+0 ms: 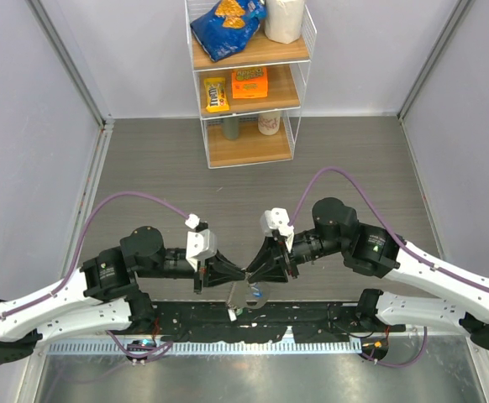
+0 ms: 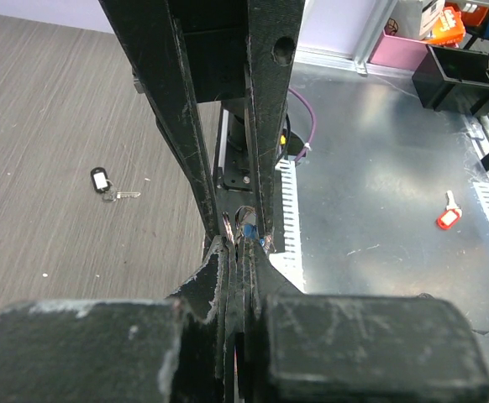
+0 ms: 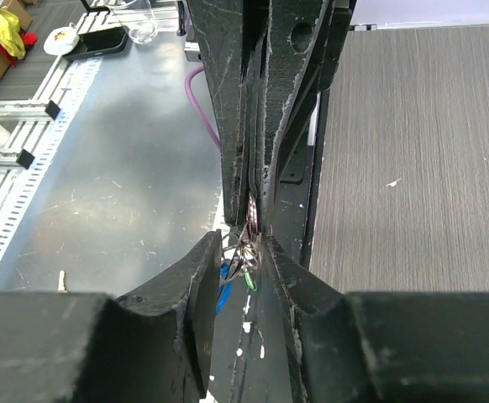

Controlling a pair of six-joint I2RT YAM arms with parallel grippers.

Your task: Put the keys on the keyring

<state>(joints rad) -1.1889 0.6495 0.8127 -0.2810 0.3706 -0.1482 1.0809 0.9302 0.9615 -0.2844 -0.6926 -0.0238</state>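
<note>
Grey metal of the keyring (image 1: 256,294) is hanging just beneath the meeting tips of both grippers. The left gripper (image 2: 243,242) is clamping fully shut on it. The right gripper (image 3: 240,250) is sitting narrow around its metal rings; whether it is pinching anything, I cannot tell. One black-headed key (image 2: 108,182) is lying on the tabletop (image 2: 43,109), well apart to the left gripper's left.

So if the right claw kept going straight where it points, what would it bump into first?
Most likely the keyring sitting right at its tips, then almost at once the left claw, which faces it nose to nose. Depth is hard to judge.
</note>
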